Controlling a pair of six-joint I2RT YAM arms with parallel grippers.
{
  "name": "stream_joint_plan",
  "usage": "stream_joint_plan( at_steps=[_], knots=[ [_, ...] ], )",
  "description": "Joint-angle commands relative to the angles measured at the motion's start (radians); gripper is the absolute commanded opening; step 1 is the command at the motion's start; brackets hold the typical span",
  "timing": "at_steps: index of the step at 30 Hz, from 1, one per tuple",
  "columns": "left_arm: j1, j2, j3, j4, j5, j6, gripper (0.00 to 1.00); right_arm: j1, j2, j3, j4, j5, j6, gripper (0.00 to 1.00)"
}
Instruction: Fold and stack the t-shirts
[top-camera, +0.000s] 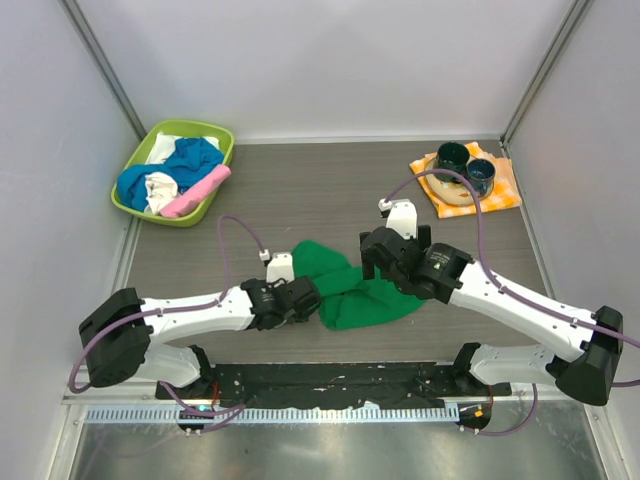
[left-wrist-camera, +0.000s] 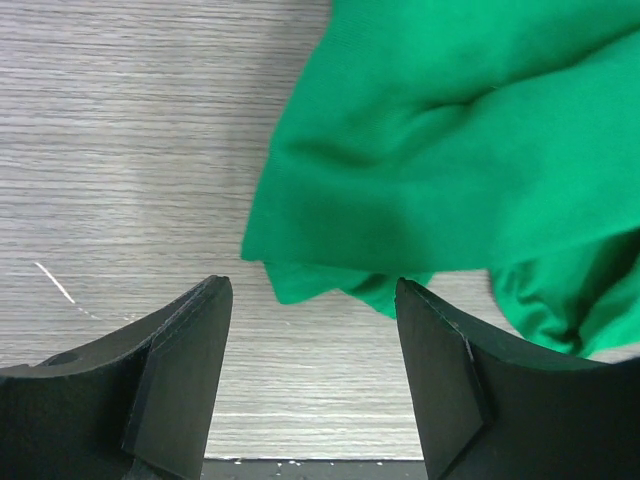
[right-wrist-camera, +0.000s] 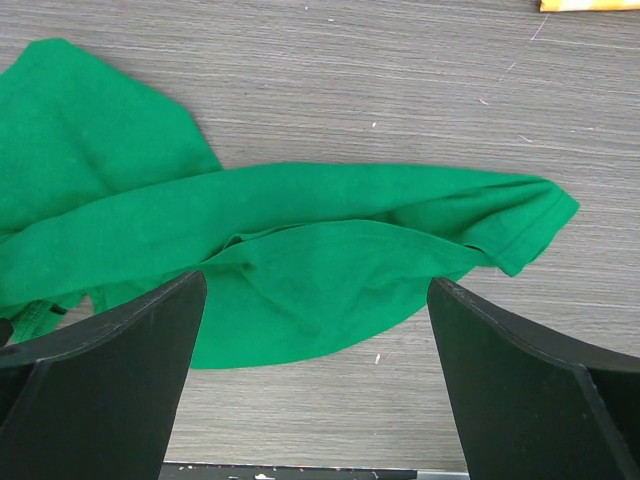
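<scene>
At the upper left of the overhead view the lime-green plastic basket (top-camera: 195, 125) holds a crumpled blue t-shirt (top-camera: 192, 160), a white one (top-camera: 160, 190) and a rolled pink one (top-camera: 197, 192), none of them taken out or folded. Lower and toward the centre, my left pincer (left-wrist-camera: 314, 300) hangs low over the grey wood-grain table (top-camera: 300, 190) with its jaws apart and nothing between them, just short of the near-left edge of the large solid green t-shirt (top-camera: 350, 300). That shirt lies rumpled in the middle of the table, in loose overlapping folds, not squared up. My right pincer (right-wrist-camera: 316, 290) is spread wide above its right side, gripping nothing. At the upper right an orange-and-white checkered cloth (top-camera: 505, 190) carries two dark mugs (top-camera: 452, 155). As I judge it, the work has barely begun: no shirt is neatly folded, and no stack exists.
</scene>
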Motion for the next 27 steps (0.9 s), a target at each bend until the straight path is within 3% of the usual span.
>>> stream_joint_plan(
  at_steps=[1, 6, 12, 15, 16, 18, 23, 27],
  knots=[
    [0.034, -0.015, -0.025, 0.028, -0.036, -0.02, 0.71, 0.006, 0.013, -0.001, 0.044, -0.004, -0.015, 0.99],
    [0.054, 0.034, -0.016, 0.089, -0.016, 0.014, 0.68, 0.007, 0.01, -0.001, 0.046, -0.002, -0.015, 0.99],
    [0.078, 0.08, 0.009, 0.141, -0.004, 0.047, 0.48, 0.007, 0.012, -0.008, 0.046, 0.005, -0.016, 0.99],
    [0.092, 0.079, 0.013, 0.149, -0.003, 0.058, 0.34, 0.007, 0.01, -0.016, 0.047, 0.008, -0.016, 0.99],
    [0.095, 0.074, 0.016, 0.151, -0.003, 0.063, 0.18, 0.006, 0.012, -0.019, 0.049, 0.008, -0.016, 0.99],
    [0.103, 0.05, 0.036, 0.123, -0.009, 0.064, 0.0, 0.009, 0.013, -0.024, 0.05, 0.01, -0.016, 1.0],
    [0.107, -0.07, 0.159, -0.009, -0.045, 0.125, 0.0, 0.009, 0.027, -0.045, 0.076, 0.011, -0.016, 1.0],
    [0.121, -0.169, 0.411, -0.166, -0.088, 0.219, 0.0, 0.009, 0.042, -0.053, 0.11, -0.002, -0.018, 0.99]
  ],
)
